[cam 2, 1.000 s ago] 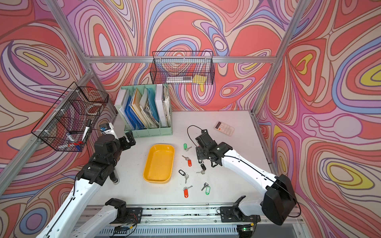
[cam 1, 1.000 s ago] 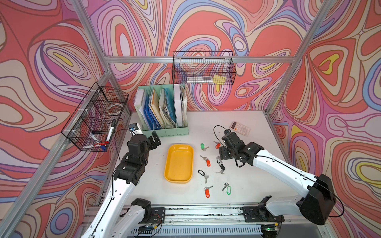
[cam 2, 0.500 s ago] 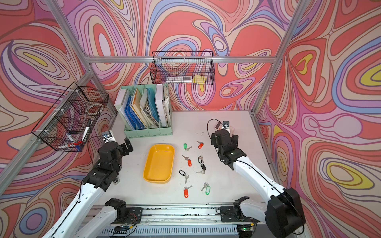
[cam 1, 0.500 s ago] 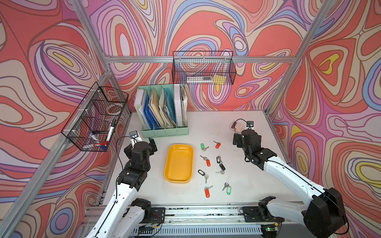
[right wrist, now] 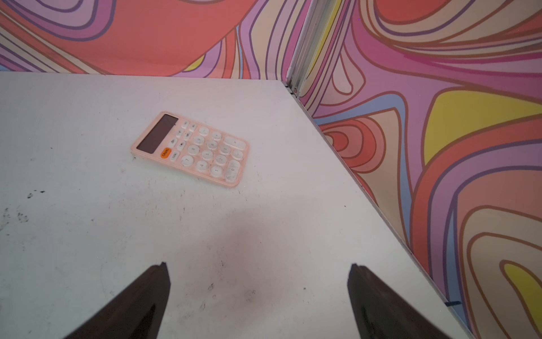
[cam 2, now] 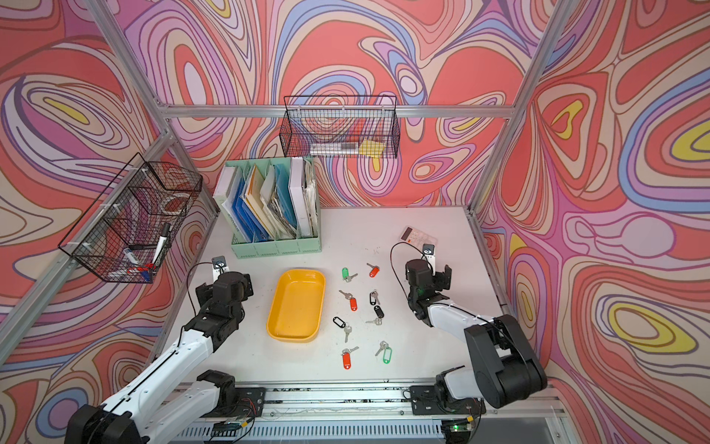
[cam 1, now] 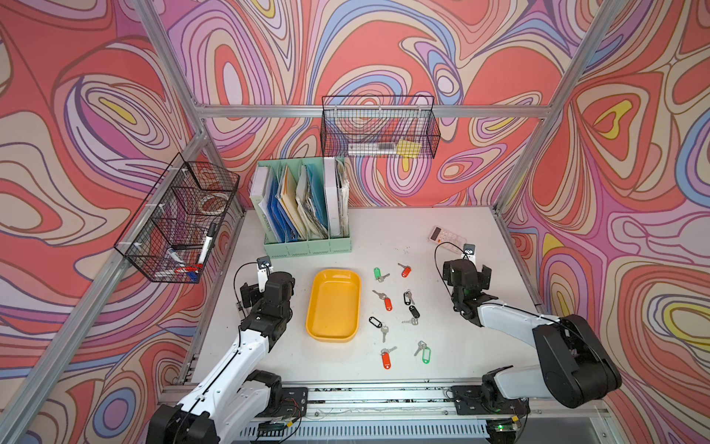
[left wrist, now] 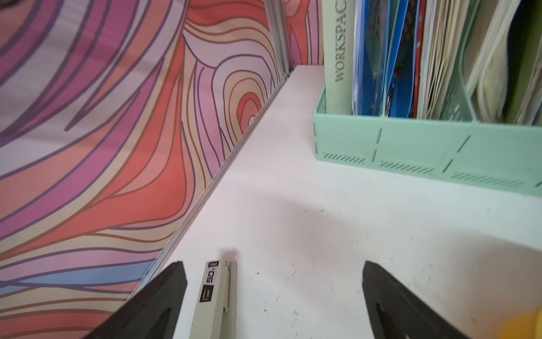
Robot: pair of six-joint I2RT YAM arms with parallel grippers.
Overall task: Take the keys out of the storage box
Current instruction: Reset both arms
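Plainly, the shallow yellow plastic storage box (cam 1: 333, 337), rectangular with rounded corners, sits empty near the middle of the white tabletop (cam 1: 472, 357) in both top views. Its long sides run front to back.

All the small silver metal keys (cam 1: 388, 303) lie outside it, scattered on the table between the box and the right arm, none touching the box. I count eight sets, each on a ring with an oblong plastic tag:
- A green-tagged set (cam 1: 377, 273) and a red-orange one (cam 1: 405, 271) lie farthest back.
- Two black-tagged sets (cam 1: 406, 298) (cam 1: 413, 311) lie close together in the middle, beside another red-orange set.
- A third black-tagged set (cam 1: 374, 322) lies nearest the box.
- A red-orange set (cam 1: 385, 360) and a green one (cam 1: 425, 355) lie nearest the front rail.

The left gripper (left wrist: 272, 264) hovers low over the table beside the box, with its black fingers spread wide and nothing between the pads. It faces the mint-green plastic file holder (left wrist: 410, 146), which is packed with folders. A grey-beige stapler (marked "50") (left wrist: 217, 296) lies on the table just inside one finger.

The right gripper (right wrist: 258, 265) is likewise spread wide and empty. It is well apart from the keys and points toward the pale pink pocket calculator (right wrist: 190, 148) with round white buttons near the back corner.
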